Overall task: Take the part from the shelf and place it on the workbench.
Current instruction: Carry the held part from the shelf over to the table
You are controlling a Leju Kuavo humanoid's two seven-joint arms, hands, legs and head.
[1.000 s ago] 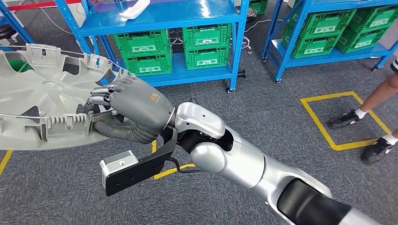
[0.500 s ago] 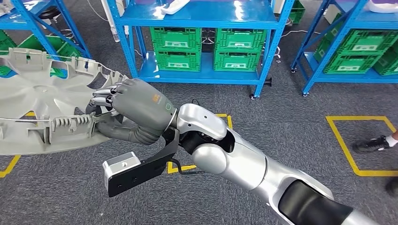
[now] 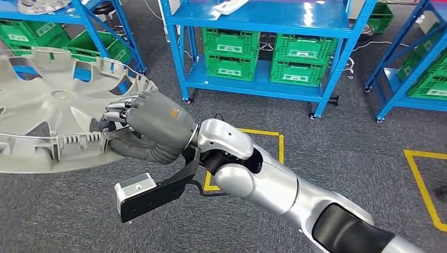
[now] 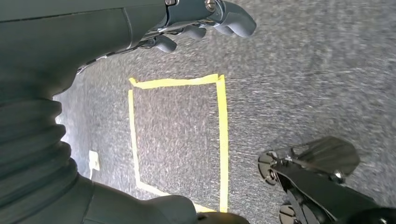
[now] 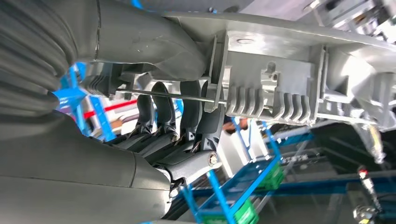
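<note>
You are in the carrying step; the part [image 3: 58, 126], a large silver wheel cover, is already off the shelf and rides in the air at the left of the head view, held by its near rim; the right hand [image 3: 150, 126] grips that rim, its fingers [image 5: 161, 112] curled under the edge by the ribbed clip and the thumb pressing from the other side, as the right wrist view shows. The left hand [image 4: 187, 28] hangs over the grey carpet [image 4: 303, 70] near a yellow tape square [image 4: 219, 140]; its fingers are loosely curled and hold nothing, though you cannot tell for certain how far they are closed. No counter is in sight, so your next move, in my judgement, calls for finding it first, then bringing the part level above it and lowering it before you release; watch the wide rim near the blue shelf rack [image 3: 179, 58]. Green crates [image 3: 232, 52] on the far rack carry white labels, too small to read; an orange mark on the right hand is also illegible.
</note>
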